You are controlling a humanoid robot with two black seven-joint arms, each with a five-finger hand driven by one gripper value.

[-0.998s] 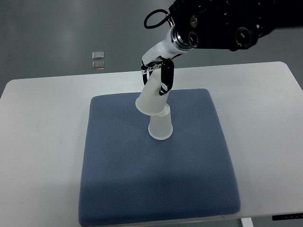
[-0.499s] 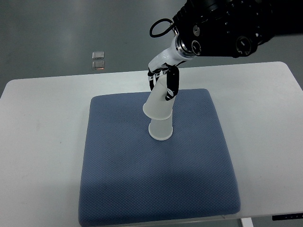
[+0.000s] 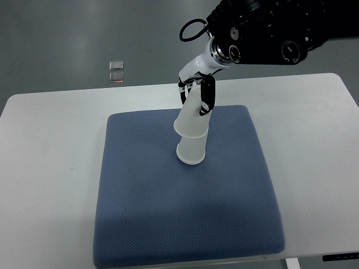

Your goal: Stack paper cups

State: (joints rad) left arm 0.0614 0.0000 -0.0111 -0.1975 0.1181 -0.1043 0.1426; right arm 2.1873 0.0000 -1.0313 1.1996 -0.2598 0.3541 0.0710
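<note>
From the top view, the right robot hand (image 3: 197, 100) grips an inverted upper paper cup (image 3: 192, 120) by its narrow end, tilted over the lower cup (image 3: 190, 152) on the blue mat (image 3: 146, 213), apparently so its mouth can sleeve down.

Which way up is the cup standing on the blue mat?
Upside down: the lower cup rests on its wide rim, narrow base up, where the robot hand lowers another cup over it.
</note>
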